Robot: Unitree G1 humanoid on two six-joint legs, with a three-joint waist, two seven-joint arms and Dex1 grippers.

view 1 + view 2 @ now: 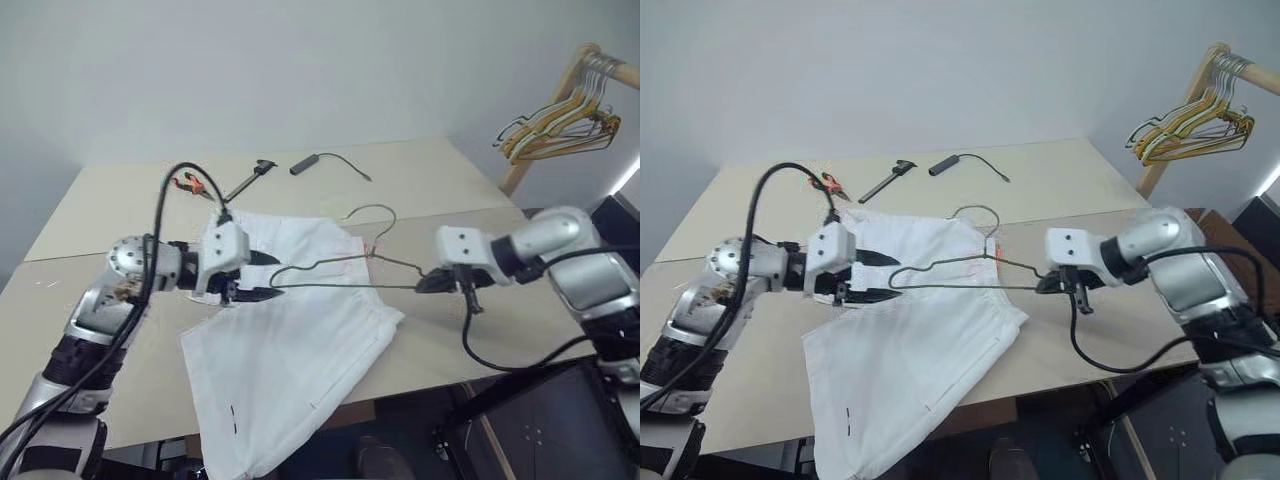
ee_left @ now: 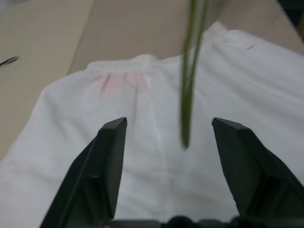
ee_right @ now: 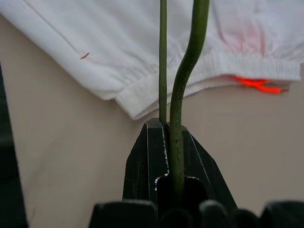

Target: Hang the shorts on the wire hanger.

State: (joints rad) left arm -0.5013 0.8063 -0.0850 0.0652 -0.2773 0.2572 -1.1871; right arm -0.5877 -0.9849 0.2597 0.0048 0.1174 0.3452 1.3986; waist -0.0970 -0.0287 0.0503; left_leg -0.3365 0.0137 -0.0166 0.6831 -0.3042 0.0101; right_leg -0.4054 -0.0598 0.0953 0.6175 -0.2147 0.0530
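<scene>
The shorts (image 1: 300, 330) lie flat on the table (image 1: 450, 190), one leg over the edge. The right gripper (image 1: 432, 283) is clenched on the hanger (image 1: 340, 272) corner; the left gripper (image 1: 262, 275) stands released around the other end. The wire is light and stiff, and probably slippery. The soft cloth is best taken at the waistband.

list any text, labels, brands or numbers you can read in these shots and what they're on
None can be read.
The shorts carry a small red mark by the waistband and a tiny dark mark near one hem; neither can be read as letters.
The wire hanger and table bear no print.
</scene>
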